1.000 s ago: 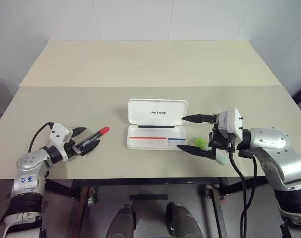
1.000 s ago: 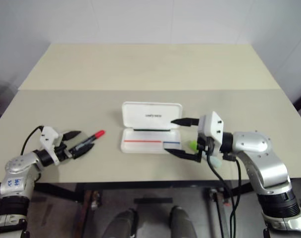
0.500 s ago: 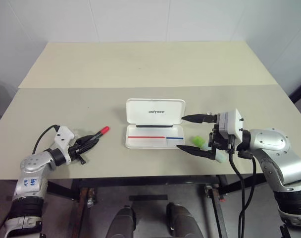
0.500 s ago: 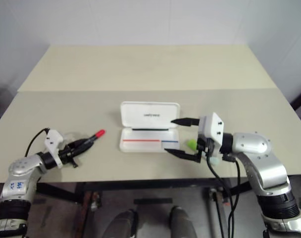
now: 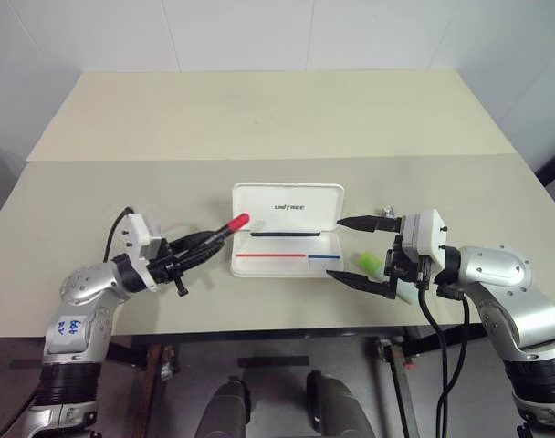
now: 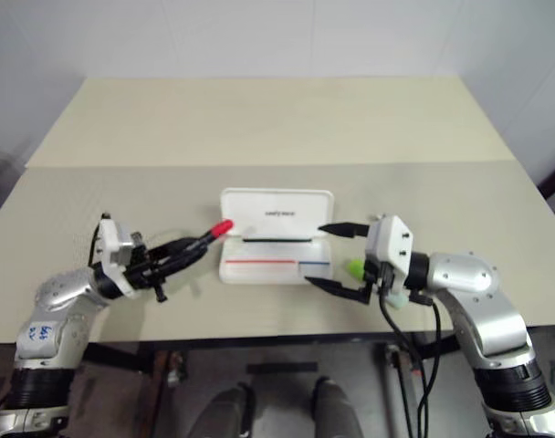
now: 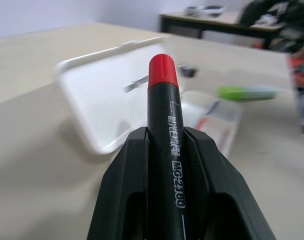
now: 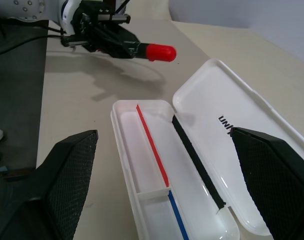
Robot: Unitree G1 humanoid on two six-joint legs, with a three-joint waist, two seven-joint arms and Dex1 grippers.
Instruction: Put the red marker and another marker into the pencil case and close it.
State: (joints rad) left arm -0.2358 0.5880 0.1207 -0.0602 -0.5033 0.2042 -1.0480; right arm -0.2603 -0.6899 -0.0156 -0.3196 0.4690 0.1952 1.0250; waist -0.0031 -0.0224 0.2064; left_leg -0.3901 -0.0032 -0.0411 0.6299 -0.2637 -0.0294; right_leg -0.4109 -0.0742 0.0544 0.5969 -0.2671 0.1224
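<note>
Red marker in hand, case open, green one still on the table.

My left gripper (image 5: 204, 245) is clamped on the slim black-barrelled red marker (image 5: 225, 230), red cap out past the fingertips, beside the left end of the flat white hard-plastic pencil case (image 5: 287, 239), lid up. My right gripper (image 5: 349, 248) is spread wide and empty above the stubby marker with the light-green cap (image 5: 368, 264), lying by the case's right end. Both look light, stiff and smooth (likely slippery), so I'd grip mid-barrel, not the cap.
</note>
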